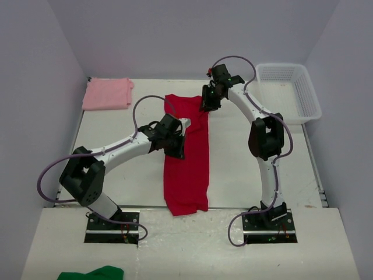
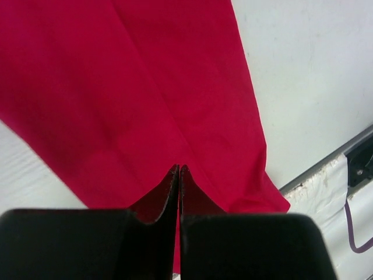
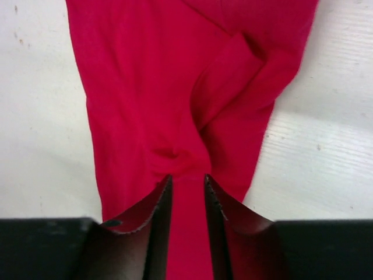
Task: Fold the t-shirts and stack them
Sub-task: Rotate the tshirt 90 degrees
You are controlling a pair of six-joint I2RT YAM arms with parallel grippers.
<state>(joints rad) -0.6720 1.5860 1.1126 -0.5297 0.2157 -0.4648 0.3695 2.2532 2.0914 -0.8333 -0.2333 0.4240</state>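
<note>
- Left gripper: the jaws are pressed together and the tips meet with no gap. I cannot tell whether any cloth is caught between them.
- Red t-shirt: it lies flat on the table as a long narrow strip running away from the arm bases. The left gripper sits over the strip's left edge, in its far half.
- In the left wrist view the red cloth lies directly under the tips and spreads ahead of them and to their left. A corner of the cloth ends just to their right, with bare table beyond it.
- Right gripper: the jaws are parted by a narrow gap, and red cloth shows through it. A small pucker of cloth sits right at the fingertips. The jaws are not closed on the cloth.
- The right gripper stands at the strip's far right corner. Ahead of its tips a flap of the red cloth lies doubled over the rest.
- Pink t-shirt: a folded rectangle at the far left corner, beyond and left of the left gripper and well apart from both tools.
- Basket: it stands to the right of the right gripper.
- Green cloth: it lies at the near edge, behind the left arm's base.
</note>
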